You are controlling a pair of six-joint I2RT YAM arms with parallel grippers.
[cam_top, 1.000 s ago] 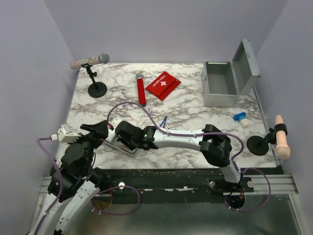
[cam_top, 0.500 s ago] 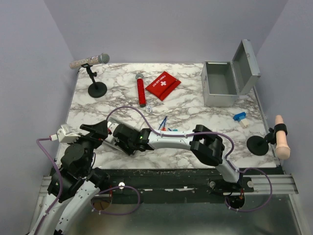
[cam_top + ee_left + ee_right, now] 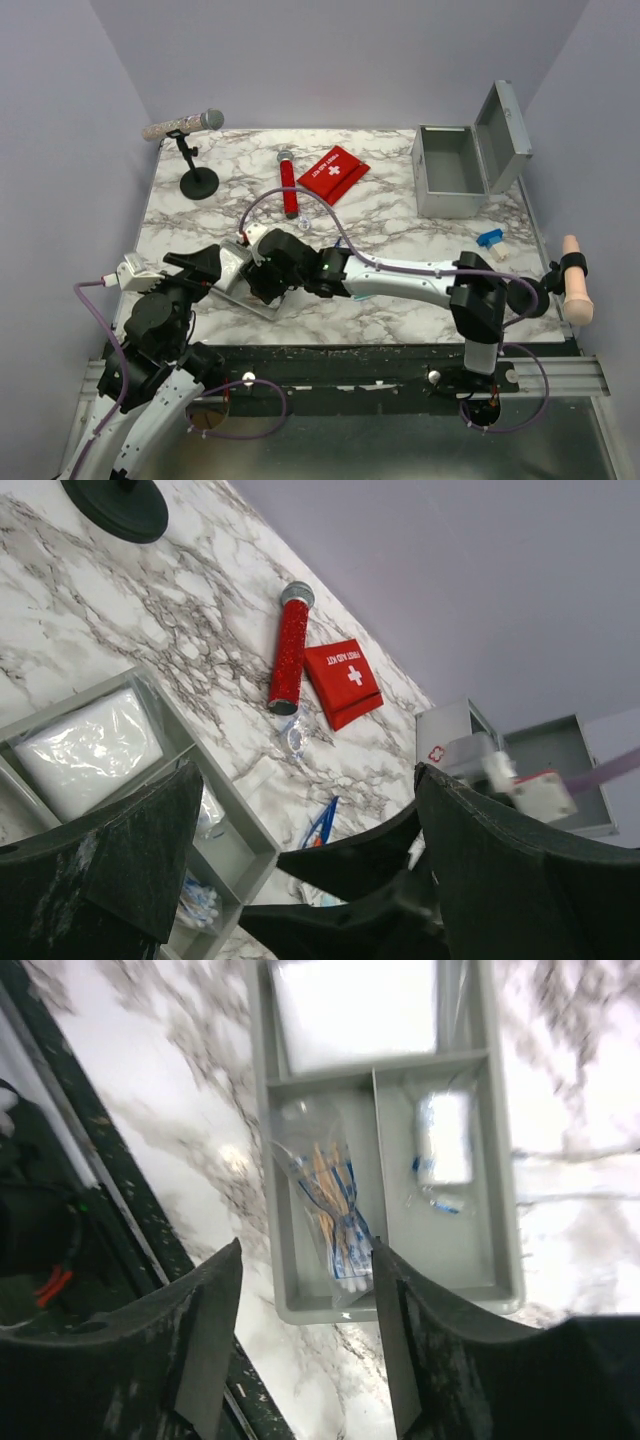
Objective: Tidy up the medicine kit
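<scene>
1. The medicine kit (image 3: 450, 203) stands far right on the table (image 3: 390, 230), mouth up, lid raised along its right side, long axis near-to-far.
2. Right gripper (image 3: 308, 1260) is spread wide and empty above a swab packet (image 3: 335, 1210) in the grey tray (image 3: 505, 1210).
3. Left gripper (image 3: 308, 780) gapes wide, holding nothing.

Soft, even light from above fills the overhead view, which is sharp, with faint shadows on the marble table (image 3: 400, 222). The right wrist view is smeared, probably by motion: the tray (image 3: 258, 1160) has soft edges and the marble glares white. In the left wrist view, the left gripper (image 3: 307, 790) looms dark and unfocused, while the red tube (image 3: 288, 650) beyond is crisp.
</scene>
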